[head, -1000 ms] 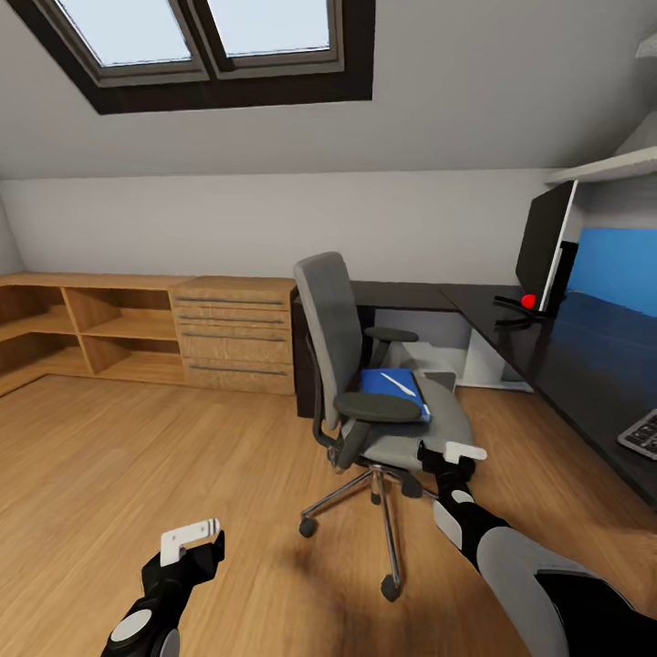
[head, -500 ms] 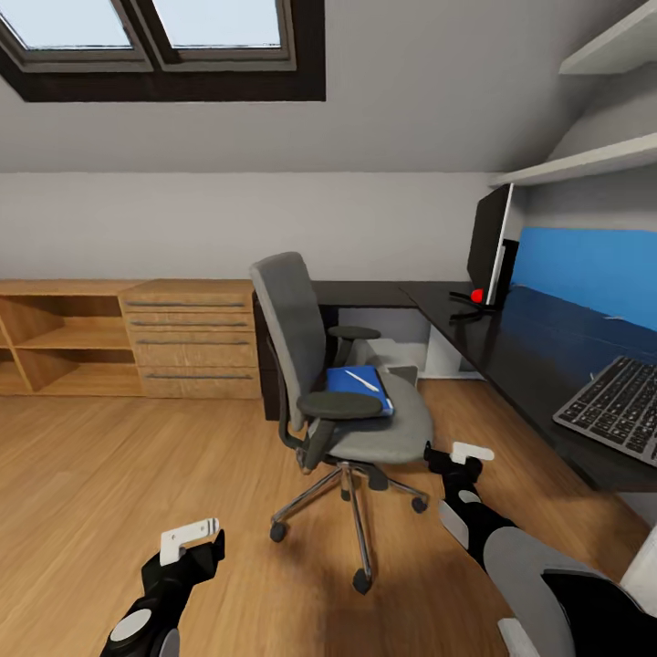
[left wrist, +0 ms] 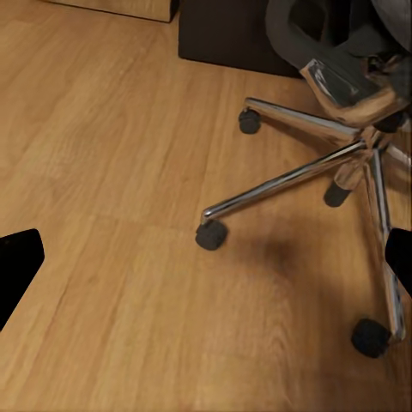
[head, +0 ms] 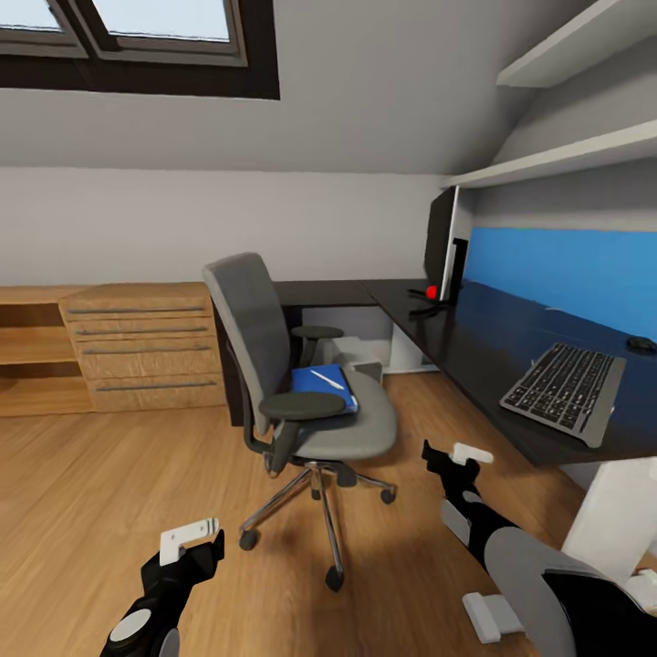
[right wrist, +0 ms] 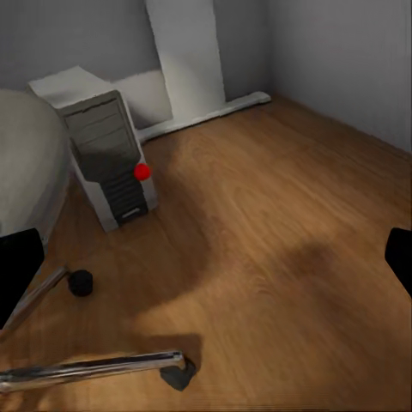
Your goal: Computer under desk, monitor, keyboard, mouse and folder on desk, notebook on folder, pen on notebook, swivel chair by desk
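Head view. The swivel chair (head: 292,383) stands on the wood floor (head: 91,493), apart from the desk (head: 474,342), with open floor between its seat edge and the desk's front edge. The folder (head: 321,383) lies flat on the seat, and the pen (head: 326,378) rests across its top. On the desk, the keyboard (head: 561,383) sits close to the front edge, slightly angled; the mouse (head: 641,343) lies behind it, near the blue back panel (head: 566,269). The monitor (head: 443,242) stands farther along the desk by the wall corner. A light wood cabinet (head: 137,347) lines the far wall; a wide stretch of bare floor separates it from the chair's base.

The left gripper (head: 193,540) hangs low over open floor, well short of the chair's castors; its fingers appear parted and hold nothing. The right gripper (head: 453,456) hovers between the seat and the desk edge, touching neither; how far it is open cannot be told there.

Left wrist view. The chair's chrome star base (left wrist: 343,163) and castors spread over the planks, with clear floor on the near side.

Right wrist view. The computer (right wrist: 107,154) stands upright on the floor beside a white desk leg (right wrist: 189,60), under the desk; the dark fingertips at the picture's two sides stand well apart with nothing between them.
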{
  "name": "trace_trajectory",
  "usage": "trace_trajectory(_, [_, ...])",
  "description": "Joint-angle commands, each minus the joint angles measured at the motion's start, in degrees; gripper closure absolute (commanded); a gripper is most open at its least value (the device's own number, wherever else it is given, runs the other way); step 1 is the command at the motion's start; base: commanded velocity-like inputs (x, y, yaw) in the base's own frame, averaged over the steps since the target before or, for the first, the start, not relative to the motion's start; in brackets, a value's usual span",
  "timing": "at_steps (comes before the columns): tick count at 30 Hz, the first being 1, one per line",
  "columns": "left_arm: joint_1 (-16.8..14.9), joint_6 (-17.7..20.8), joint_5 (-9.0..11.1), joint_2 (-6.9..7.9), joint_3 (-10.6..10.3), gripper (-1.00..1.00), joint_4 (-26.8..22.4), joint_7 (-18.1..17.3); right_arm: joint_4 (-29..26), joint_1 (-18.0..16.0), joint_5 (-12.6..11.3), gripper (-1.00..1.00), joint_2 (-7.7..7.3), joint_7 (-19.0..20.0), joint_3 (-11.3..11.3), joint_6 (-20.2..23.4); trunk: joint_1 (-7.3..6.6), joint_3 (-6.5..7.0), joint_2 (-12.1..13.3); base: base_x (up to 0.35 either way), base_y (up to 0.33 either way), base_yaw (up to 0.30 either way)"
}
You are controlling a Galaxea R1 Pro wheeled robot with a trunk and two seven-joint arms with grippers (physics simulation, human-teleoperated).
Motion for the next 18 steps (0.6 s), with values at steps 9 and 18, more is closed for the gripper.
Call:
trace_trajectory(9, [0.01, 0.23, 0.33, 0.04, -0.05, -1.0, -0.1, 0.23, 0.24, 0.07, -6.89, -1.0, -0.43, 13.89, -0.33, 0.22, -0.01, -0.05, -0.02, 0.0, 0.0, -0.078])
trace_trajectory(18, [0.01, 0.16, 0.25, 0.06, -0.07, -1.0, -0.1, 0.23, 0.93, 0.08, -7.37, -1.0, -0.42, 14.59, -0.35, 2.49, -0.01, -0.05, -0.02, 0.0, 0.0, -0.001])
